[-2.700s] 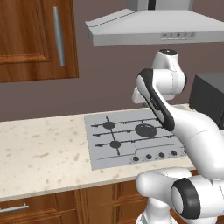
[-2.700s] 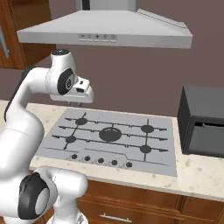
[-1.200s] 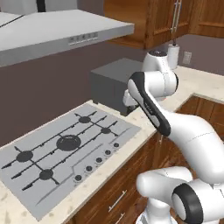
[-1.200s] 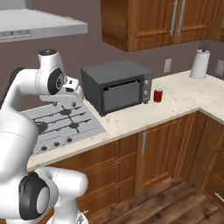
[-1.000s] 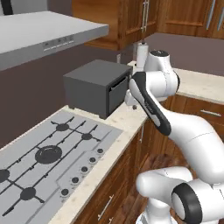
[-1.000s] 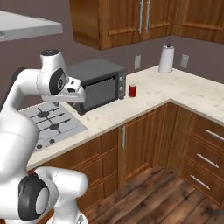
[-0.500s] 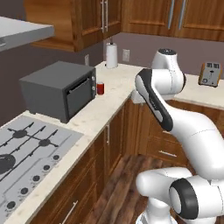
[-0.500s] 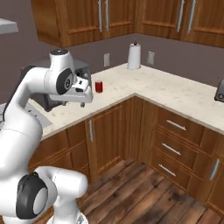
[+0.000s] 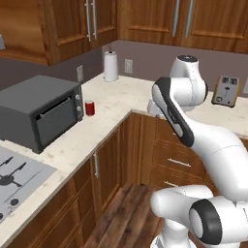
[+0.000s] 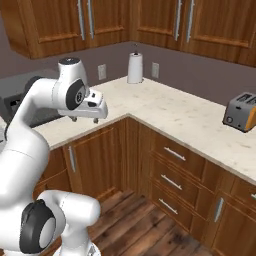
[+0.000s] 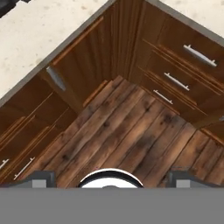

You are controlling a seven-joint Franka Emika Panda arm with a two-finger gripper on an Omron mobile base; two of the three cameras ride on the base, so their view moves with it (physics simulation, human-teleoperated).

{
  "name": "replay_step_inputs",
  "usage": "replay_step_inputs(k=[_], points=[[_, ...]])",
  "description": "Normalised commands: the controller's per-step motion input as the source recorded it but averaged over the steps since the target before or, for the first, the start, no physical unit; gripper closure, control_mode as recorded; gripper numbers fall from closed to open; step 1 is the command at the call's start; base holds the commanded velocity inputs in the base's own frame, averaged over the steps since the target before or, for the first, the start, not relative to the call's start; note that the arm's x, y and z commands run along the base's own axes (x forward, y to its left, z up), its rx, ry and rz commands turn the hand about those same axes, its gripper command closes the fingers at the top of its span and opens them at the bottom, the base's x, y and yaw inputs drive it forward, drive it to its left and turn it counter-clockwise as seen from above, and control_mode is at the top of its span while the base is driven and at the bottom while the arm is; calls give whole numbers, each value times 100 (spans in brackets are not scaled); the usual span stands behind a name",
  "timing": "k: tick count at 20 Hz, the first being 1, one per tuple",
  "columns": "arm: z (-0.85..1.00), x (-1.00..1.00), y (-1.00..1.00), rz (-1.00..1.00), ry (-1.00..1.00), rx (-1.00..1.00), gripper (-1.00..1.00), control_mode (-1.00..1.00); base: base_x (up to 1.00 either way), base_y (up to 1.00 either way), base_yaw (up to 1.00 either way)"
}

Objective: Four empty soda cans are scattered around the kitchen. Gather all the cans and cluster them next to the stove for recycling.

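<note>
End effector (image 11: pixel 109 181) spread wide, empty, above wood floor (image 11: pixel 127 131) (soda can (image 9: pixel 89 107) unlabelled beside microwave (image 9: pixel 38 114))

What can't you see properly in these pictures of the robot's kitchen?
- Flat silver-grey gas stove: cut off by the left base view's left edge.
- Small red soda can: too small to read any label; one is visible on the pale speckled counter, beside the dark grey microwave.
- Two-finger gripper: its fingertips barely rise at the hand view's bottom edge, open over the wooden floor.
</note>
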Motion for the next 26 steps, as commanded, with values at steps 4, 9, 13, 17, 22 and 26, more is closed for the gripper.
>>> replay_step_inputs(k=[4,9,13,17,22,26], points=[[0,0,0,0,0,0,-100,100,62,-49,23],[0,0,0,0,0,0,-100,100,55,-28,34],[0,0,0,0,0,0,-100,100,51,-31,41],[0,0,0,0,0,0,-100,100,53,-36,44],[0,0,0,0,0,0,-100,100,54,-24,45],[0,0,0,0,0,0,-100,100,52,-17,46]])
